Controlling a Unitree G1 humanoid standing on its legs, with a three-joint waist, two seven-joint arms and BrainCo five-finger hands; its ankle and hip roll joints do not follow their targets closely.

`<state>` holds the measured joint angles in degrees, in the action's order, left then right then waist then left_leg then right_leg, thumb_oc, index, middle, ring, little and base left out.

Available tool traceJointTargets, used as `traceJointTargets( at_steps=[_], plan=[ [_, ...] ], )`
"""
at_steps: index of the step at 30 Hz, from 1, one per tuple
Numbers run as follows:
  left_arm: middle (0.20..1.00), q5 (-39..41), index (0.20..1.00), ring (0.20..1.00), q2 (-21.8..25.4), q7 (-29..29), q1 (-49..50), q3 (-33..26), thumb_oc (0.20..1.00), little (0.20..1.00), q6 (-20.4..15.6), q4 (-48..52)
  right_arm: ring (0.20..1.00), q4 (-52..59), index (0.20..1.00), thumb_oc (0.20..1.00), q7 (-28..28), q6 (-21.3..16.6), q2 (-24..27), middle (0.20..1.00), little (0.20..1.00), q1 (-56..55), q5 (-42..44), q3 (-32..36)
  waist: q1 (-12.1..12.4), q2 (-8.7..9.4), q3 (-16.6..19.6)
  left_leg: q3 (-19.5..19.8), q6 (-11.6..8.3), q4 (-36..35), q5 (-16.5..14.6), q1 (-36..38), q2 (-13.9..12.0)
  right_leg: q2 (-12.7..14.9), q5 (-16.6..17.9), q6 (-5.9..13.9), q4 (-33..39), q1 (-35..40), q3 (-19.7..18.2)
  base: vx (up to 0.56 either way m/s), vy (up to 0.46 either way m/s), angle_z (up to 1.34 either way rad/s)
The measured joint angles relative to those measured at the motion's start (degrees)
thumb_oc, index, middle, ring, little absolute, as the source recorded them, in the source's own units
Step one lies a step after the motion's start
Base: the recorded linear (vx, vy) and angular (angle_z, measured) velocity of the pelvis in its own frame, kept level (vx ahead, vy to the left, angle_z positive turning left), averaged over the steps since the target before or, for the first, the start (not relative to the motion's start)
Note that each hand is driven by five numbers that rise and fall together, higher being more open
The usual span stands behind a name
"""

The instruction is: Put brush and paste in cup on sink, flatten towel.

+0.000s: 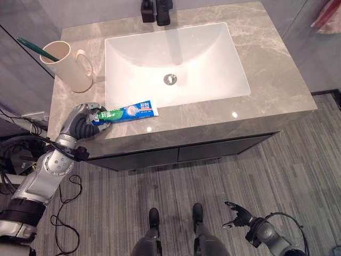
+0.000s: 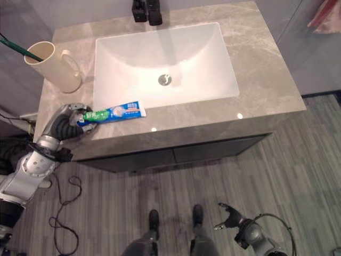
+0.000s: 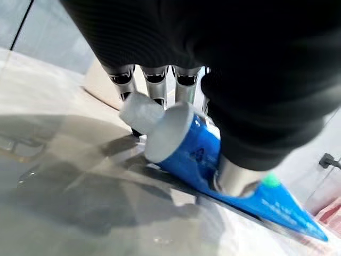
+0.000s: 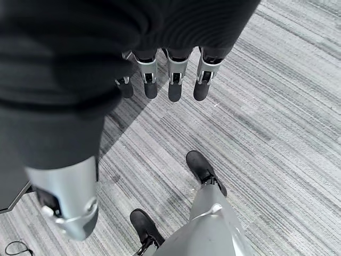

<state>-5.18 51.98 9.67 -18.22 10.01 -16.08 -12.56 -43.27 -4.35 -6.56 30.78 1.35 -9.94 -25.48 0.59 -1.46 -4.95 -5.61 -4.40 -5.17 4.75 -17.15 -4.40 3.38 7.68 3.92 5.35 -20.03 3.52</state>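
A blue and green toothpaste tube lies on the grey stone counter in front of the white basin. My left hand is curled round the tube's cap end, thumb and fingers closing on it. A cream cup stands at the counter's far left corner with a green toothbrush leaning in it. My right hand hangs low over the floor at the lower right, fingers relaxed and holding nothing.
A black tap stands behind the basin, which has a round metal drain. A pink cloth shows at the far right edge. Dark cabinet drawers sit under the counter, over striped grey flooring.
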Motion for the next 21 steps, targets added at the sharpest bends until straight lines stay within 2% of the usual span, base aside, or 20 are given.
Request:
traceJointTargets(
  at_steps=[1,2,6,9,12,19,20,21],
  plan=[
    [0.213,-0.34,0.213,0.213,0.01,0.18,-0.15,0.08,0.213,0.213,0.01,-0.02,1.000,0.10,1.000,1.000,0.38,0.00,0.01,1.000,1.000,0.00,0.00,0.01,-0.10,0.02,-0.01,-0.01,0.00,0.00,0.00,0.00,0.00,-0.01,0.00,0.00,-0.01,0.00,0.00,0.00,0.000,0.00],
    [0.200,-0.52,0.200,0.200,0.06,0.22,-0.22,0.14,0.200,0.200,0.00,0.00,1.000,0.30,1.000,1.000,0.48,0.00,0.09,1.000,1.000,-0.04,0.00,0.03,-0.14,0.02,-0.02,-0.01,0.00,0.00,0.00,0.00,0.00,-0.02,0.00,0.00,-0.04,0.00,-0.01,0.00,0.000,0.00],
    [0.200,-4.73,0.200,0.200,2.42,0.83,-2.10,2.50,0.200,0.200,-0.09,-0.51,1.000,0.61,1.000,1.000,0.63,-0.20,0.34,1.000,1.000,-0.02,0.01,0.10,-0.15,0.06,-0.04,-0.03,0.00,0.00,0.00,0.05,-0.03,-0.03,0.01,0.00,-0.15,0.01,-0.07,0.00,0.000,0.00],
    [0.200,-10.12,0.200,0.200,6.47,2.07,-5.71,7.95,0.200,0.200,-0.12,-1.32,1.000,-2.25,1.000,1.000,1.73,-1.42,-0.15,1.000,1.000,0.02,0.15,0.81,-0.14,0.08,-0.03,-0.05,0.00,0.00,0.00,0.35,-0.02,-0.02,0.02,0.01,-0.05,0.30,-0.07,0.00,0.000,-0.01],
    [0.200,-12.29,0.200,0.200,6.03,2.92,-6.34,9.02,0.200,0.200,-0.16,-2.39,1.000,-4.14,1.000,1.000,2.38,-1.82,-0.35,1.000,1.000,-0.04,0.19,1.44,-0.41,0.09,-0.04,-0.62,0.00,0.00,-0.01,0.64,-0.02,-0.03,0.17,0.12,-0.22,0.29,-0.49,0.02,-0.003,-0.09],
    [0.200,-18.79,0.200,0.200,5.84,5.54,-5.69,11.19,0.200,0.200,0.12,-6.48,1.000,-17.88,1.000,1.000,5.58,-2.34,-3.72,1.000,1.000,-0.32,2.75,4.62,-1.67,0.01,0.23,-1.24,-0.38,-0.06,-0.69,5.11,-0.53,-0.45,-0.70,0.27,0.06,4.39,-1.13,0.05,-0.013,-0.06],
    [0.200,-20.30,0.200,0.200,5.64,5.96,-3.90,11.32,0.200,0.200,0.18,-6.53,1.000,-21.94,1.000,1.000,5.77,-1.95,-5.07,1.000,1.000,-0.52,4.73,7.09,-1.79,0.01,1.47,-1.23,-0.54,-0.06,-0.96,5.91,-0.73,-0.72,-0.88,0.14,0.06,5.14,-1.14,0.00,0.000,-0.04],
    [0.200,-20.29,0.200,0.200,5.58,6.17,-3.25,11.60,0.200,0.200,0.18,-6.46,1.000,-21.26,1.000,1.000,5.88,-1.80,-4.76,1.000,1.000,-1.19,4.78,6.59,-1.78,-0.06,2.16,-1.23,-0.56,-0.06,-1.04,5.90,-0.82,-0.81,-1.04,0.27,0.06,5.14,-1.15,0.00,0.000,0.00]
  ],
)
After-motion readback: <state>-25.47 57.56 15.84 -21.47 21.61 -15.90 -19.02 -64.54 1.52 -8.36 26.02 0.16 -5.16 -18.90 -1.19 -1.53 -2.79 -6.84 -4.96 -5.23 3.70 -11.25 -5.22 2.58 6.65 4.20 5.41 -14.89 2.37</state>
